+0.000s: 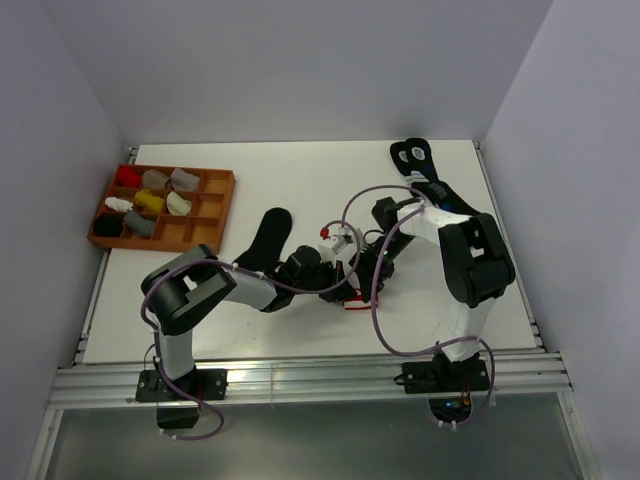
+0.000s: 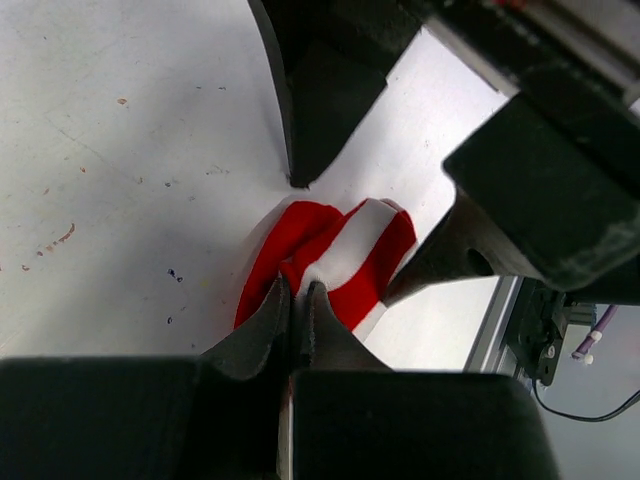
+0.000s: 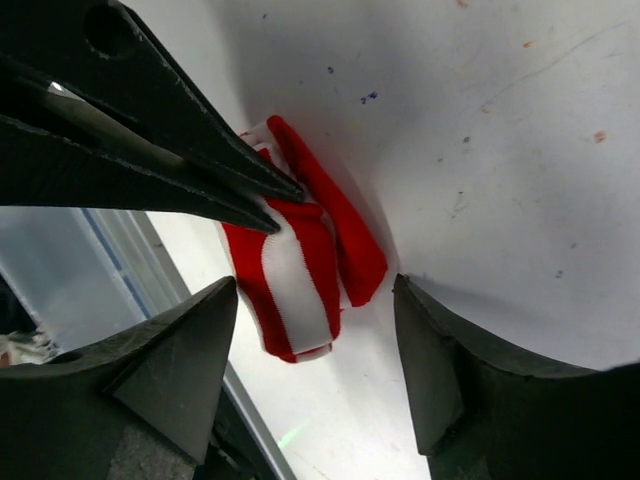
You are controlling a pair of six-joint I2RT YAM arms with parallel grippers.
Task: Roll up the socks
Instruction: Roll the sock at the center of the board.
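striped sock: one, red and white [image 3: 300,270], bunched on the table [image 1: 300,170] near its front edge, right under both wrists.
left gripper: [image 2: 297,295] tips pressed together on the near edge of the striped sock, fabric caught between them.
right gripper: [image 3: 316,288] fingers wide apart, one either side of the striped sock. Neither touches it as far as I can see.
key relation: the striped sock sits in the right gripper's gap, just beyond its tips. Its long axis runs out away from those fingers, across their closing line. The left tips come in from the opposite side and meet the sock at its edge.
nearer arm: both are on it. The left has it and the right only straddles it.
my read: a roll would go along that long axis, with the left pinch as the anchor end.
black sock: one [image 1: 268,235], flat on the table beside the left forearm. It's apart from both grippers, long axis running near to far, and it's closer to the left arm.
ringed socks: dark with white rings [image 1: 410,155] at the far edge by the right arm. I can't split them into a count.
tray: one [image 1: 222,205], far left, well apart from the work.
bundles: I count eight [image 1: 150,202] in the tray. They're small, so I'm not certain.
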